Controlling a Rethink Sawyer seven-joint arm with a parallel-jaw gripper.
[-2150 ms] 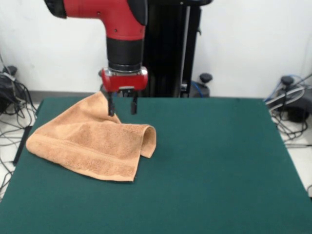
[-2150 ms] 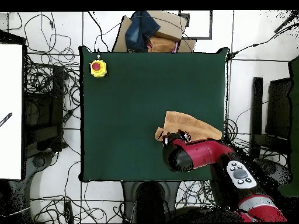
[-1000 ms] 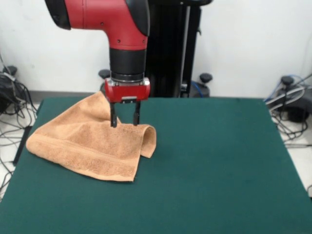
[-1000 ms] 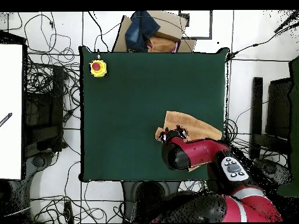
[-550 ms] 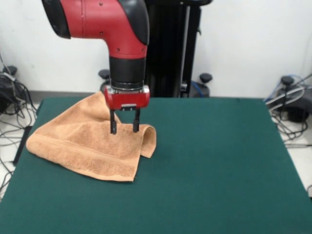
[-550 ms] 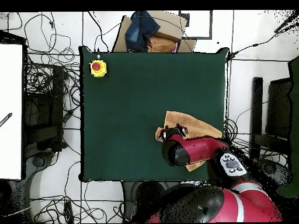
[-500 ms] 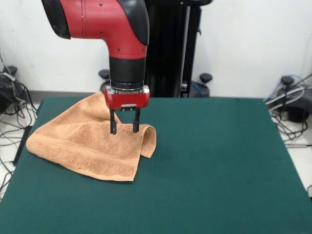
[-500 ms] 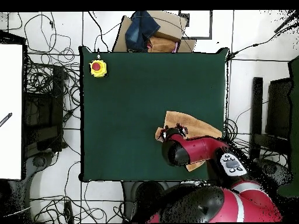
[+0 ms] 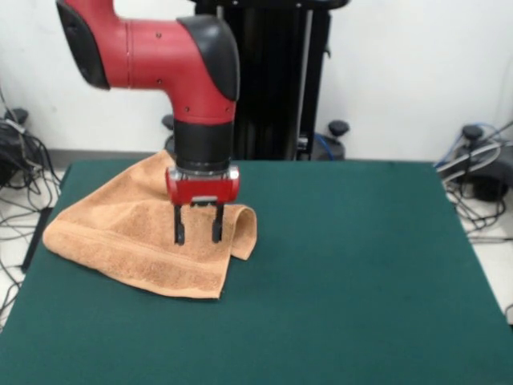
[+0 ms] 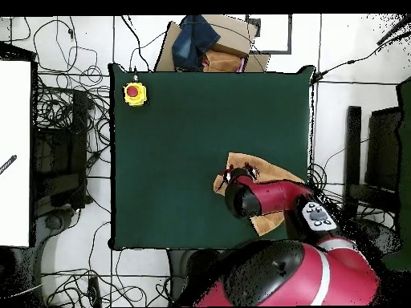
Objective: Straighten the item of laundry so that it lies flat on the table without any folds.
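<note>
The peach-orange towel [image 9: 120, 233] lies folded over at the left side of the dark green table [image 9: 345, 281], with a rolled fold at its right edge [image 9: 244, 228]. In the overhead view the towel [image 10: 265, 168] shows at the table's right side near the robot, mostly hidden under the arm. My gripper [image 9: 196, 237] hangs straight down over the towel, just left of the rolled fold. Its two black fingers [image 9: 179, 231] stand apart, open, with their tips still several centimetres above the cloth. In the overhead view the gripper [image 10: 238, 173] is largely hidden by the arm.
A yellow box with a red button [image 10: 134, 93] sits at the table's far left corner in the overhead view. A cardboard box with cloth [image 10: 210, 44] lies beyond the far edge. Cables lie on the floor around the table.
The gripper has come down and toward the camera, from above the towel's far raised corner to low over the towel by the rolled fold. The towel has not moved.
</note>
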